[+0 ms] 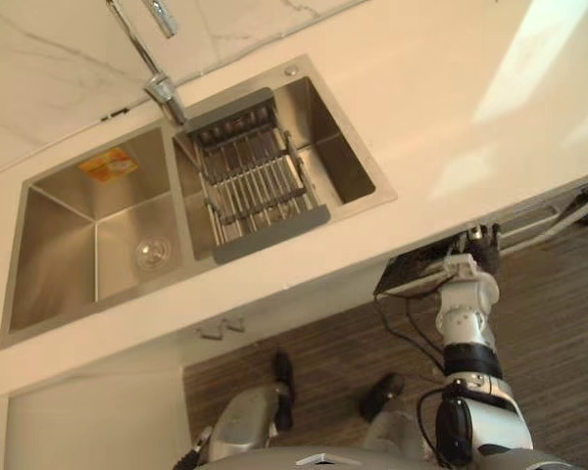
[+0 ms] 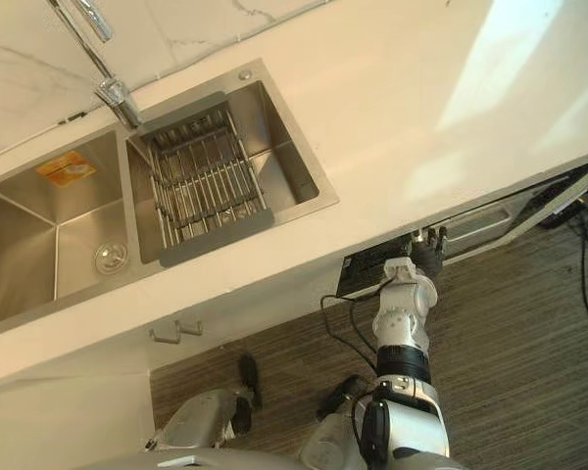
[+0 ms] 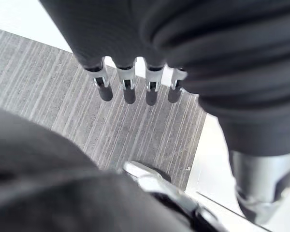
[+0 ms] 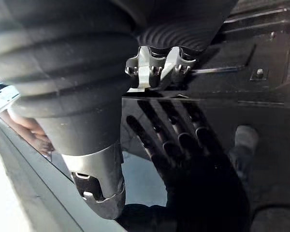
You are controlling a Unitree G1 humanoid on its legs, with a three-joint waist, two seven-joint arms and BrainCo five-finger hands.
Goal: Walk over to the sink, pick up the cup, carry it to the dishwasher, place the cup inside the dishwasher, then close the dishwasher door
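My right hand (image 2: 426,251) reaches under the front edge of the white counter (image 1: 451,108), to the right of the sink. Its fingers (image 4: 154,67) are straight, with their tips against the glossy black dishwasher door (image 4: 261,72), which mirrors them. The thumb (image 4: 99,186) sticks out to the side and holds nothing. From above, the dark door (image 2: 367,270) shows just below the counter edge; I cannot tell whether it is fully closed. My left hand (image 3: 128,89) hangs over the striped grey floor, fingers straight and empty.
A steel double sink (image 1: 54,245) is set in the counter, with a grey drying rack (image 1: 255,181) across the right basin and a faucet (image 1: 162,90) behind it. An orange sticker (image 1: 108,164) lies in the left basin. Two hooks (image 2: 174,331) hang on the cabinet front.
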